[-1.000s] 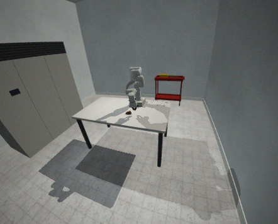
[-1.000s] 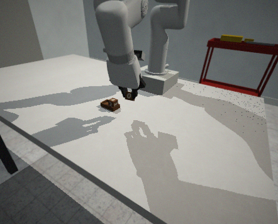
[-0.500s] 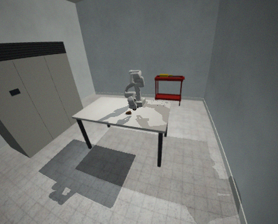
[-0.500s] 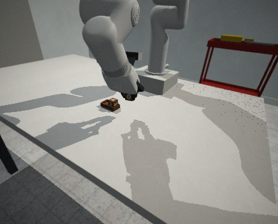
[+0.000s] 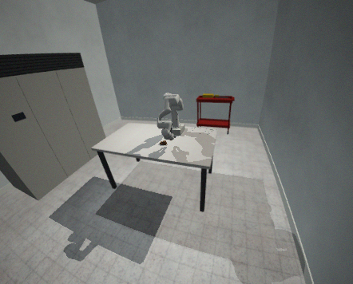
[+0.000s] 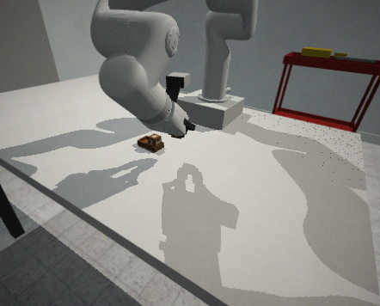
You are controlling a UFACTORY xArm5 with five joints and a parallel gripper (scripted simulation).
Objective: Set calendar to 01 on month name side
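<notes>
The small brown calendar tray (image 6: 149,145) lies flat on the white table, left of the arm's base. One wooden cube (image 6: 156,138) stands in it at its right end. My gripper (image 6: 182,129) is tilted over, low above the table just right of the tray. It is shut on the other calendar cube, which the dark fingers and the wrist almost wholly hide. In the wide view the tray (image 5: 161,143) is a tiny brown spot in front of the gripper (image 5: 168,137). No digits can be read.
The arm's base block (image 6: 211,109) stands on the table behind the tray. A red cart (image 6: 334,88) with yellow items stands behind the table at the right. Grey cabinets (image 5: 35,120) line the left wall.
</notes>
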